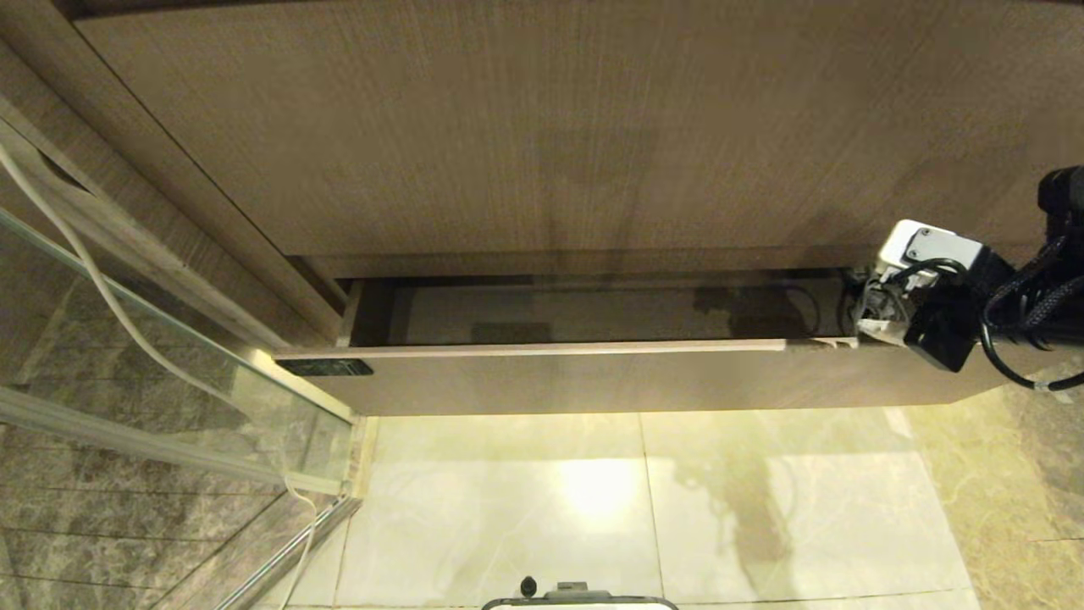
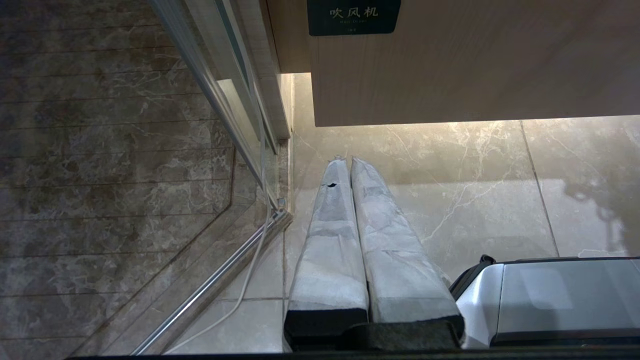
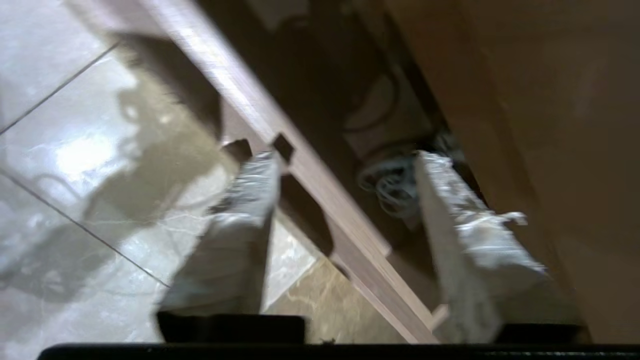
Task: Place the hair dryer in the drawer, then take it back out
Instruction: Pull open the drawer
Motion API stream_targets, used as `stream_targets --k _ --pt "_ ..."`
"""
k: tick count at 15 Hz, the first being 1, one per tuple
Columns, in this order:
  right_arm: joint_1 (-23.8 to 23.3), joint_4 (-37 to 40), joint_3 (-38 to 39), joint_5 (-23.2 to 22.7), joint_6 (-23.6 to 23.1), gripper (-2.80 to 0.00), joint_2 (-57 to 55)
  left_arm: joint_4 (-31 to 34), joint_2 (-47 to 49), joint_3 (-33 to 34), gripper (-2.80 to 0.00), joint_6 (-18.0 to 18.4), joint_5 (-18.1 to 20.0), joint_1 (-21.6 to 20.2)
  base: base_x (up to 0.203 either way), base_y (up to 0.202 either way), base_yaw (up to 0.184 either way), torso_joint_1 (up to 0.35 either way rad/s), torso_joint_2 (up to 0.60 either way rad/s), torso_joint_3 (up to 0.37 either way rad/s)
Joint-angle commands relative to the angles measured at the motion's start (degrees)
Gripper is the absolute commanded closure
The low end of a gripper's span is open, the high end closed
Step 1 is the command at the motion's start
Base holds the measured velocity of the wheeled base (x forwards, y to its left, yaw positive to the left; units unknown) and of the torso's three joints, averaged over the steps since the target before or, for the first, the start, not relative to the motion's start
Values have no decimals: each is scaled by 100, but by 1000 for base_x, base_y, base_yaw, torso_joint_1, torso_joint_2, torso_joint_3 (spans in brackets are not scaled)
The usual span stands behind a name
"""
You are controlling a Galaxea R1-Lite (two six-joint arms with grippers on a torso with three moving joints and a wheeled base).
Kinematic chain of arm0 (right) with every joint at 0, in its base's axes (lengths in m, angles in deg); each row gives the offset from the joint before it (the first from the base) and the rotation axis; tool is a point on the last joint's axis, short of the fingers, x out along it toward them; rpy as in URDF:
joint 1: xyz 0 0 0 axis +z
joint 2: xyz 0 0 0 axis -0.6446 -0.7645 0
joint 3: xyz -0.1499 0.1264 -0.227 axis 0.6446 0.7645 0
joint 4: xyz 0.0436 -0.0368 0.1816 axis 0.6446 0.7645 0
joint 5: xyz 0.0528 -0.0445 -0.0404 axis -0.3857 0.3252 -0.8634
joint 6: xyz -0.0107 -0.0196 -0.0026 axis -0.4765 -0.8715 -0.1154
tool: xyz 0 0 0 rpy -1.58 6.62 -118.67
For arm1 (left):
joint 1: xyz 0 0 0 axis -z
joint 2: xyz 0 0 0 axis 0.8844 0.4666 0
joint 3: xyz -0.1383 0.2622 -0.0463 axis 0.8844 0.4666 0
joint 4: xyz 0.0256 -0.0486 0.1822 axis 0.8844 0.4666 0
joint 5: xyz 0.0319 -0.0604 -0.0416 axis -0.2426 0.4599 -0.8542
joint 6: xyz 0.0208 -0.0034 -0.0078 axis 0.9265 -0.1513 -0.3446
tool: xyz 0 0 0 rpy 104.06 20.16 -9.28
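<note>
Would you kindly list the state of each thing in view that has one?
drawer: partly pulled out.
hair dryer: lying inside the drawer's right end, not held.
right gripper: fingers apart, straddling the drawer front.
left gripper: fingers together, empty, above the floor.

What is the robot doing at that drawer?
The robot's right gripper is at the right end of the drawer, which is pulled out a little way. One of its fingers is outside the drawer's front and the other is inside, so it straddles the front board. Down in the dark drawer lies the hair dryer with its bundled cord. The left gripper hangs shut over the floor, doing nothing.
</note>
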Motion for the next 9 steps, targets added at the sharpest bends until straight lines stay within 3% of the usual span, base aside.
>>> stream_targets --k 1,5,9 --pt "-47 113 56 232 281 0 326 -1 0 0 0 0 0 0 0 0 0 0 0 0" --pt "-248 725 254 371 765 0 680 -1 0 3 0 4 0 0 0 0 0 0 0 0" --pt "-1033 1847 502 407 1639 0 981 -1 0 9 0 0 0 0 0 0 0 0 0 0"
